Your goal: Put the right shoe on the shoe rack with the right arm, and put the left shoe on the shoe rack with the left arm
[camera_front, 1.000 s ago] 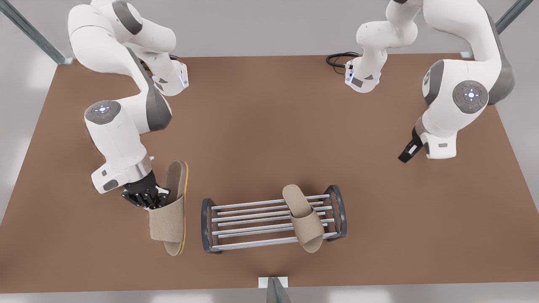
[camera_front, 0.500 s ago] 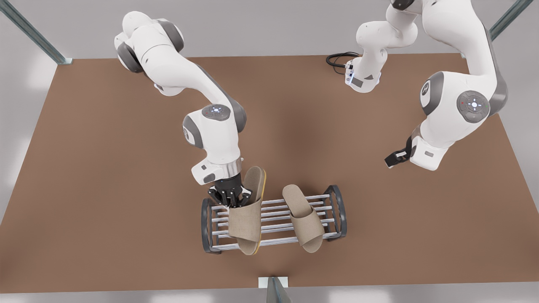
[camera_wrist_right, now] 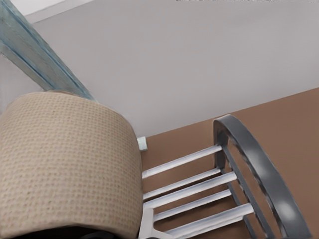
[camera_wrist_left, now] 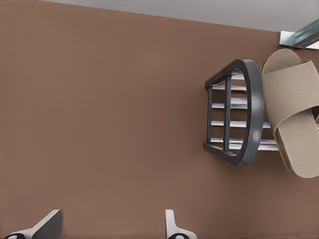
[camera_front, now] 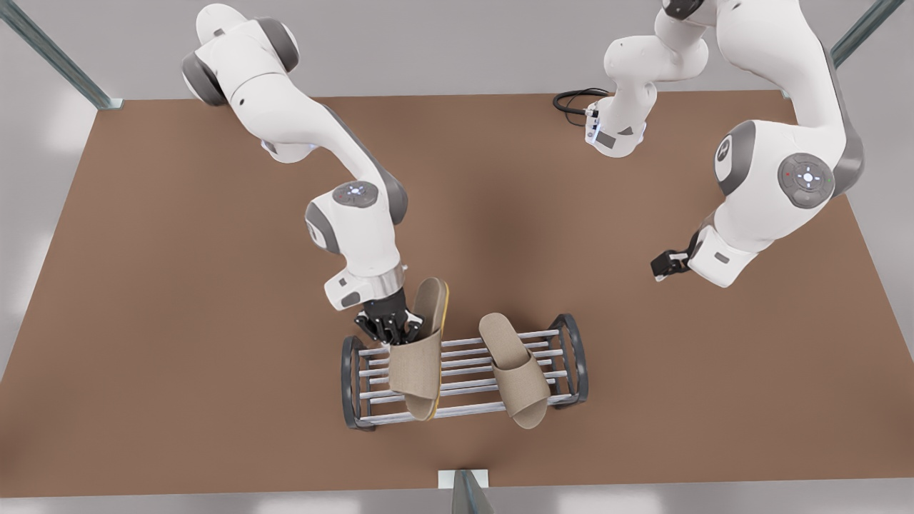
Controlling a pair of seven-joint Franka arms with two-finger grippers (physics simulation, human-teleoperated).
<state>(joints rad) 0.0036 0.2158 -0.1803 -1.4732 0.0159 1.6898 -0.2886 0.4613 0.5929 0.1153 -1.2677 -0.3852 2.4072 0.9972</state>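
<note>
My right gripper (camera_front: 389, 330), on the arm at the front view's left, is shut on the strap side of the right shoe (camera_front: 415, 368). This beige slipper is tilted on edge, yellow sole rim showing, over the left half of the shoe rack (camera_front: 353, 385). In the right wrist view its strap (camera_wrist_right: 65, 164) looms over the rack's bars (camera_wrist_right: 189, 191). The left shoe (camera_front: 518, 375) lies flat across the rack's right half. My left gripper (camera_front: 664, 265) waits open above the table at the front view's right. From there it looks at that shoe (camera_wrist_left: 294, 99) and the rack's end frame (camera_wrist_left: 251, 114).
The brown table (camera_front: 178, 285) has bare room on both sides of the rack. A black cable (camera_front: 575, 100) coils at the back edge by an arm base. Metal frame posts stand at the back corners (camera_front: 57, 57) and the front middle (camera_front: 464, 489).
My right gripper carried the right shoe from the table left of the rack to over the rack's left half. The left arm's wrist turned and drifted slightly.
</note>
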